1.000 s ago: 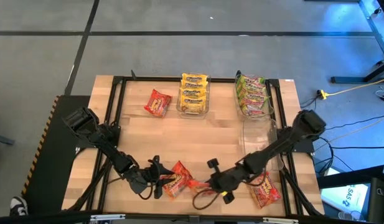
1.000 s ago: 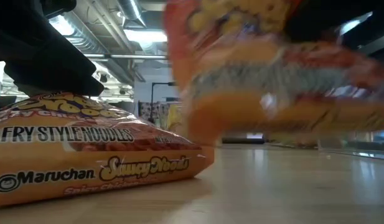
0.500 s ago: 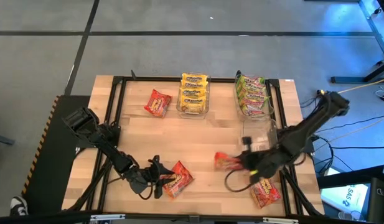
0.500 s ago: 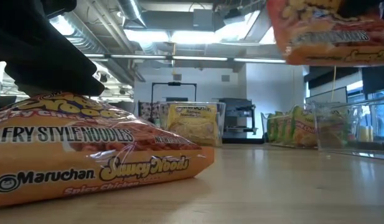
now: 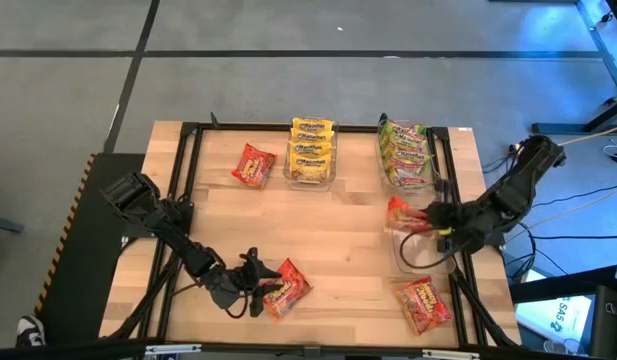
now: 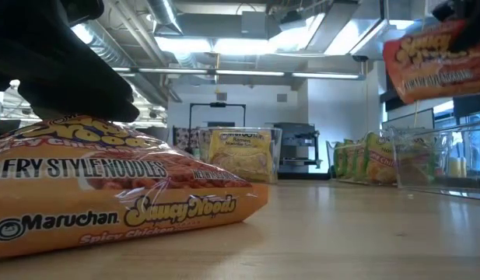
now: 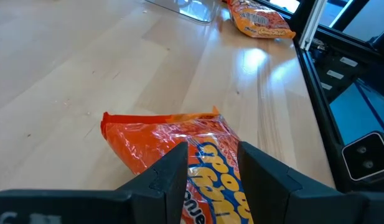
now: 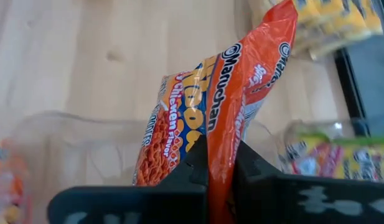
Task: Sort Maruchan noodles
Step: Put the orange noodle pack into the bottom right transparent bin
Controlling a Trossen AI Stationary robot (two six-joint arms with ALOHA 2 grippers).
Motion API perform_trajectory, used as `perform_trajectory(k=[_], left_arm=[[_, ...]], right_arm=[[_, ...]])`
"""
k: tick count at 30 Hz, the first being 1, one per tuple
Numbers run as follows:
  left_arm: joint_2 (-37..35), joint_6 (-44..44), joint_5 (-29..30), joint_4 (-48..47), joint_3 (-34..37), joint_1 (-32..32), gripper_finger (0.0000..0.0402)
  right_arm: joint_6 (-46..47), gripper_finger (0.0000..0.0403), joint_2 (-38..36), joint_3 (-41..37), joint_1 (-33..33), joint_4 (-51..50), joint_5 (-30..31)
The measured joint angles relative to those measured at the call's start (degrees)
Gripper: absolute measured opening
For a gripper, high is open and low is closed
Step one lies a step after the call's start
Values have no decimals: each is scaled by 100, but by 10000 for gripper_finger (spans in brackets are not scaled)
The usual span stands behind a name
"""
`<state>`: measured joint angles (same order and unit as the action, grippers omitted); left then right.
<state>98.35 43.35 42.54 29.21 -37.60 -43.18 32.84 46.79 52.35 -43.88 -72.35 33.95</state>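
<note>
1 red-orange packet (image 5: 402, 213) pinched by right gripper (image 5: 430, 216) above empty clear bin (image 5: 416, 240); left gripper (image 5: 262, 288) spread astride another red-orange packet (image 5: 286, 287)

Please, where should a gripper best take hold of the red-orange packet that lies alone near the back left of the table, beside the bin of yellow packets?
The red-orange packet lies flat and tilted, apart from the yellow bin. Probably best to come from above and pinch across one crimped end edge, on the open side facing away from the bin.

Even bright overhead light, soft shadows. Glare patch on the pale wooden bench (image 7: 254, 59) in left wrist view. Low view: ceiling strip lights (image 6: 216, 45) blown out, near orange crinkly noodle packet (image 6: 107, 190) slightly soft.
</note>
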Motion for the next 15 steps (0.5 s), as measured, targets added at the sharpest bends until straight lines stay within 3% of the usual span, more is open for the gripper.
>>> perform_trajectory(k=[11, 15], left_arm=[[0, -41, -13, 0, 0, 57, 134], [0, -41, -6, -2, 0, 57, 134]], right_arm=[[294, 2, -715, -1153, 2, -637, 3], [293, 2, -738, -1239, 4, -648, -54]])
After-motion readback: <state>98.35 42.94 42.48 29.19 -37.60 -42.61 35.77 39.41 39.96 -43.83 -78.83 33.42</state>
